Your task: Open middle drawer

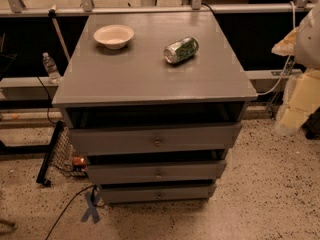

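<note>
Scanning from the left: speckled floor (260,184), a black wire frame (50,154) that leaned against the cabinet's lower left side, and a small orange item (78,160) behind it, too dim to name. A clear water bottle (50,66) stood upright on the low ledge beyond. A blue tape cross (91,209) lay on the floor near the cabinet's front left corner, with a black cable (62,215) running past it.

The grey cabinet (150,79) filled the centre. A pale bowl (114,36) sat upright on its top toward the back left; a green can (181,49) lay on its side to the right of the bowl, apart from it.

Below came three stepped fronts. The middle drawer (157,173) sat between the widest front (155,140) above and the narrowest front (159,194) below, its round knob (159,173) centred. Dark gaps showed above each front; how far each stood out could not be judged.

At the right edge the gripper (295,109) hung beside the cabinet, well apart from the drawers, partly cut off. It was open.
</note>
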You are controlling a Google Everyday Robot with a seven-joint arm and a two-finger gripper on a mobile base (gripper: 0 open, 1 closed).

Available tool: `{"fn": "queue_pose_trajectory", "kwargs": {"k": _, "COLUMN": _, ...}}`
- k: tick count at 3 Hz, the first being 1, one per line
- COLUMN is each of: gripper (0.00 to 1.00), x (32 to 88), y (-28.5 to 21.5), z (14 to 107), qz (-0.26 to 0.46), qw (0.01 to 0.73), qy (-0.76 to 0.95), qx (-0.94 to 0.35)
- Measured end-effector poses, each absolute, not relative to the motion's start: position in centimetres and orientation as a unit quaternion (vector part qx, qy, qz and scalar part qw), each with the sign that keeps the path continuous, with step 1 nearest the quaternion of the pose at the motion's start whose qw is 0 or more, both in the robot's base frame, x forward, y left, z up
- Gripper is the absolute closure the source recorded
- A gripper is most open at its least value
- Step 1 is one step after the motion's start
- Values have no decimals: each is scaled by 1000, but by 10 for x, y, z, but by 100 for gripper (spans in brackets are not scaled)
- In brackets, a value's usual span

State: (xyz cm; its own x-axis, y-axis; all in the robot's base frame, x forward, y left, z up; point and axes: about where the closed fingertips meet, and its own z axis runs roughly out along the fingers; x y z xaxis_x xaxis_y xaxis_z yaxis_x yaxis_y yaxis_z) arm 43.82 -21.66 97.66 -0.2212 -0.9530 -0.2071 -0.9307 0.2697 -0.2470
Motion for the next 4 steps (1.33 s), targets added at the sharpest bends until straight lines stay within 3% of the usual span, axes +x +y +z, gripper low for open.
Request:
{"fn": "queue_pose_trajectory", "kwargs": {"k": 2, "gripper": 0, "x": 435, "y": -219, "z": 960, "qz": -17, "qw": 170, "qy": 774, "qx": -610}}
{"fn": "queue_pose_trajectory", "kwargs": {"k": 4, "gripper": 0, "x": 423, "y": -227, "z": 887, "qz": 48, "qw": 189, "qy": 760, "qx": -619}}
